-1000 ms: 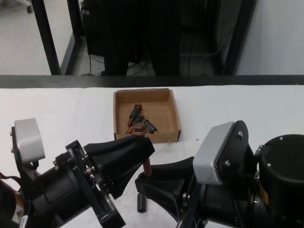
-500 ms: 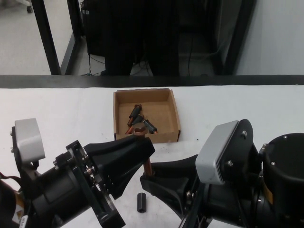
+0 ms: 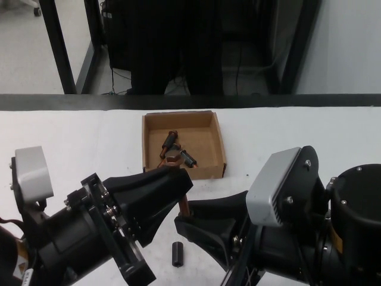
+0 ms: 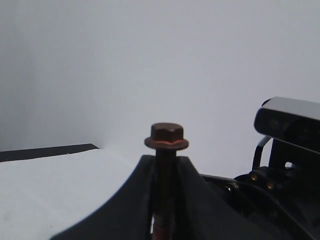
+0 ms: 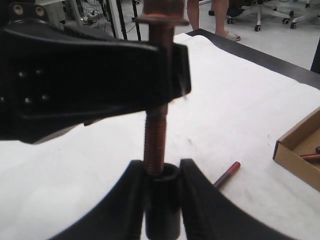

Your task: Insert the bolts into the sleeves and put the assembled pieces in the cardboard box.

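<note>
Here left gripper (image 4: 165, 164) clamps the bolt (image 4: 166, 136), tip at the sleeve (image 5: 162, 210) clamped in right gripper (image 5: 161, 171).

Nothing legible from where I'm standing, no words, numbers or signs I can make out. There's a yellow sticker (image 3: 22, 270) low on the left arm (image 3: 77, 232), and its print is too small to tell
</note>
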